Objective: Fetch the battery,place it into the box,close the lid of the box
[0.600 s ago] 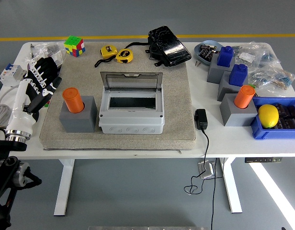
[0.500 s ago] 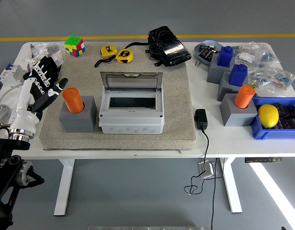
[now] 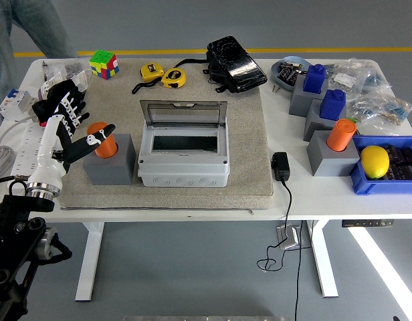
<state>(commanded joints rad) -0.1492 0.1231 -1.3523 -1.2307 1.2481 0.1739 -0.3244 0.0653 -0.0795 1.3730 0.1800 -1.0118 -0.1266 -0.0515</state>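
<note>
An orange cylindrical battery stands upright in a grey block holder on the left part of the mat. My left hand is just left of it, fingers spread and open. Its thumb reaches across the battery's front, while the other fingers stay behind and to the left. The grey box sits mid-mat, empty, with its clear lid standing up at the back. A second orange battery stands in a grey holder on the right. My right arm is out of view.
A beige mat carries the box and the left holder. Rubik's cube, yellow tape measures and a black bag lie at the back. Blue blocks, a blue bin holding a lemon and a black adapter sit right. A person's legs stand top left.
My left hand has moved right and forward toward the orange battery, and its thumb now reaches it. A person has come into view at the top left.
</note>
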